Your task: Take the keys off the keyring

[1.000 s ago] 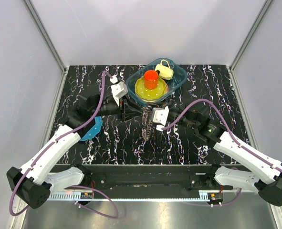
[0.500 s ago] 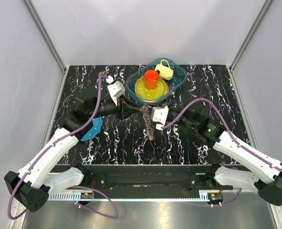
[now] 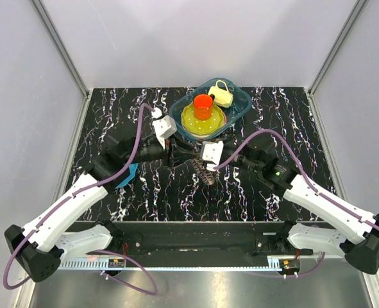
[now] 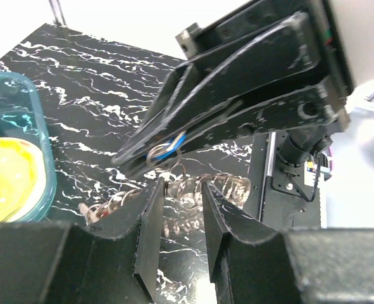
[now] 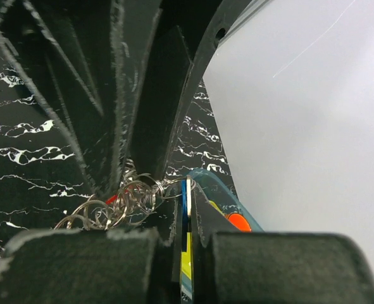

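Keys: bunch of small slim grey metal keys (image 3: 204,173), strung on a thin metal wire keyring (image 5: 126,201), near the middle of the black white-veined counter (image 3: 112,115), trailing toward its near edge.
Left gripper (image 4: 179,196): fingers slightly apart, reaching to the keyring's wire loops from the left-edge side.
Right gripper (image 5: 183,221): fingers almost closed, clamped on a blue-headed key (image 4: 171,144) at the far end of the bunch; tips face the left gripper's, nearly touching.
Tub: clear teal plastic tub (image 3: 240,102) by the far edge, just behind the grippers, holding a round yellow plate (image 3: 192,122), an orange cup (image 3: 203,106) and a pale yellow pot (image 3: 222,96).
Disc: flat blue round disc (image 3: 128,172) toward the left edge, partly under the left arm.
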{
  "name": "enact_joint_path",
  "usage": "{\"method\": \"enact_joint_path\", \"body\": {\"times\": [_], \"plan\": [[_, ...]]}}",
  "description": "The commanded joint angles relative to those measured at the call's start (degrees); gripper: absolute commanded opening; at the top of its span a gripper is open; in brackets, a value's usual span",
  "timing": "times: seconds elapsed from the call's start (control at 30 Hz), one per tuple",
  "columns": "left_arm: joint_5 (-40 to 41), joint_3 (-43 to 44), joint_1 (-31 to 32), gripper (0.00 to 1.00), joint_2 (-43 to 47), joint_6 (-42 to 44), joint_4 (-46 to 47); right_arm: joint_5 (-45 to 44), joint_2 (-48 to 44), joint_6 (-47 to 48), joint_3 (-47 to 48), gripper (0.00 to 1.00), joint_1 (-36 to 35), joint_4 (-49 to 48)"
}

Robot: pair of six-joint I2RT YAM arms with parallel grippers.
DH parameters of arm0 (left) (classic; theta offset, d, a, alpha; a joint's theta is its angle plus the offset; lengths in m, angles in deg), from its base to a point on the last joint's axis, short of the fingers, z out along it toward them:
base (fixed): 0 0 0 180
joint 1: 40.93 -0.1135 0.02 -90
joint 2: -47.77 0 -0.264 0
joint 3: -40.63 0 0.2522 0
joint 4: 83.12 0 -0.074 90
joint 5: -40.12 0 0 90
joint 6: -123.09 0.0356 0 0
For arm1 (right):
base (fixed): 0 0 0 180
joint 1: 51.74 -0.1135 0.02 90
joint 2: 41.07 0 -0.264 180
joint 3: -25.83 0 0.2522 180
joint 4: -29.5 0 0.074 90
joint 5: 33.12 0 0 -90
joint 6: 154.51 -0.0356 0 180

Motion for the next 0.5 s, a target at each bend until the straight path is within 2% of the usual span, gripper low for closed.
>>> {"method": "enact_joint_path", "body": {"times": [0.0, 0.23, 0.47], "plan": [[2.08, -0.73, 2.16, 0.33, 1.35, -1.54, 5.04, -1.58, 0.09, -2.34, 3.39, 0.00, 0.11, -4.58], [6.56, -3.10, 2.52, 0.33, 3.29, -1.80, 7.41, -1.33, 0.01, -2.87, 3.21, 0.00, 0.11, -5.02], [10.16, -2.84, 2.43, 0.34, 4.69, 0.39, 5.05, -0.97, -0.52, -2.87, 2.69, 0.00, 0.11, -5.11]]}}
